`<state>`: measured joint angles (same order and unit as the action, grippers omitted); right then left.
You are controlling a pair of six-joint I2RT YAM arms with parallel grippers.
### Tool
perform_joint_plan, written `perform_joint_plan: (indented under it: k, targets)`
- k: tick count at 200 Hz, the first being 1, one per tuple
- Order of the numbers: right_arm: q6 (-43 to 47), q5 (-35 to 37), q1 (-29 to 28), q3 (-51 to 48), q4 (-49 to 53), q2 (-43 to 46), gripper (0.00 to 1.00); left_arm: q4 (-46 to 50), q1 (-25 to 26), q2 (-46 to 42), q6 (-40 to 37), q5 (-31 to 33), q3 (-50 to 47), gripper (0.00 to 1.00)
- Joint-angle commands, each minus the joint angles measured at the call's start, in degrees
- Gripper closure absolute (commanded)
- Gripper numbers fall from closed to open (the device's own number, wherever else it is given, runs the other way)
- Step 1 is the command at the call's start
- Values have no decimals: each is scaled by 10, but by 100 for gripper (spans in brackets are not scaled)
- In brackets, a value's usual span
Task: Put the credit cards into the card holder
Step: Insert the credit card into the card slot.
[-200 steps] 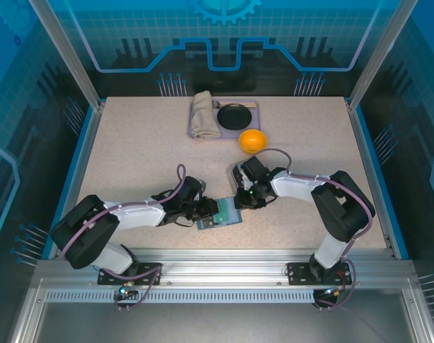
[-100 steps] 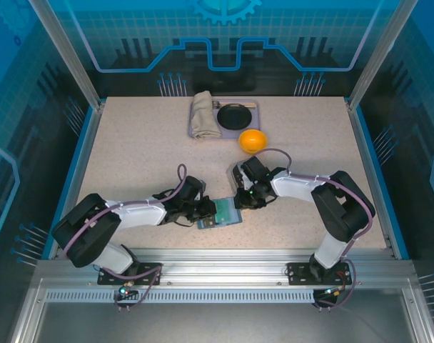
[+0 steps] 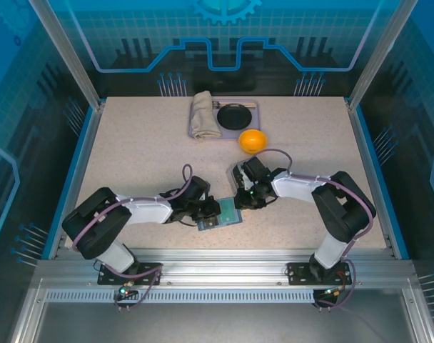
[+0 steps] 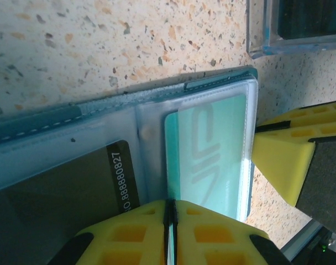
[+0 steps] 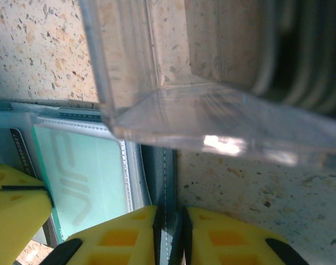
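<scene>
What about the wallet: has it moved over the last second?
No. In the top view the wallet lies in the same spot, judged against the orange and the table's near edge.

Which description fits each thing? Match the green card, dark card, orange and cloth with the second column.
Things: 1 green card; 2 dark card; 3 orange; 4 cloth.
Descriptions: A lying on the tray; B on the table beside the tray; C bears a white number; D pinched by the left gripper.
Pairs: 1-D, 2-C, 3-B, 4-A.
</scene>
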<state>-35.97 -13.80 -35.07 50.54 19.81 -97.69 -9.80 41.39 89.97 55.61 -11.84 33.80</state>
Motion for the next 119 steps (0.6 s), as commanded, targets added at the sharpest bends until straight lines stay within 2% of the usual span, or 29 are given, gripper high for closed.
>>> perform_joint_plan:
  k: [1, 75, 108, 119]
  targets:
    - [-23, -8, 6, -26, 18, -17, 80, -29, 8, 17, 21, -12, 14, 88]
    - [-28, -5, 5, -27, 18, -7, 80, -47, 18, 28, 34, -29, 18, 86]
    - [-21, 16, 9, -19, 46, 30, 75, 20, 18, -7, 21, 9, 22, 81]
    - [-14, 28, 14, -14, 62, 51, 71, 46, 18, -25, 16, 24, 23, 79]
